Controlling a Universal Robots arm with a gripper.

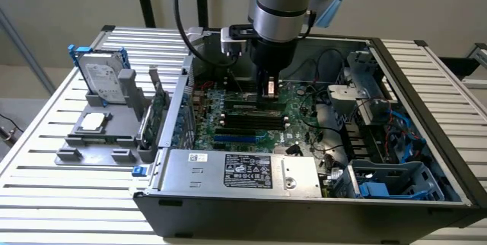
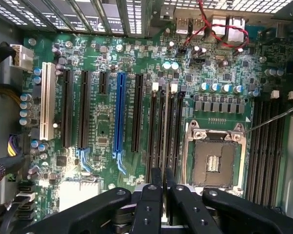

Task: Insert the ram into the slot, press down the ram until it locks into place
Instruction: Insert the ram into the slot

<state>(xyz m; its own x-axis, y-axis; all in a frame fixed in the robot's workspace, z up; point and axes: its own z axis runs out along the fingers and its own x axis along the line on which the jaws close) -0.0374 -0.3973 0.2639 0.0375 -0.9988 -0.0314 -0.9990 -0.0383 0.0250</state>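
Directly beneath the tool [image 2: 163, 171] stands the ram [image 2: 164, 129]; edgewise in the slot [image 2: 167, 146]

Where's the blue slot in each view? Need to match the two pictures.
Exterior view: the blue slot lies just on the camera's side of the long black slots, parallel to them.
Wrist view: the blue slot runs between two black slots, with the white slot beyond one and the long black slots beyond the other.
Shared landmark: the long black slots.
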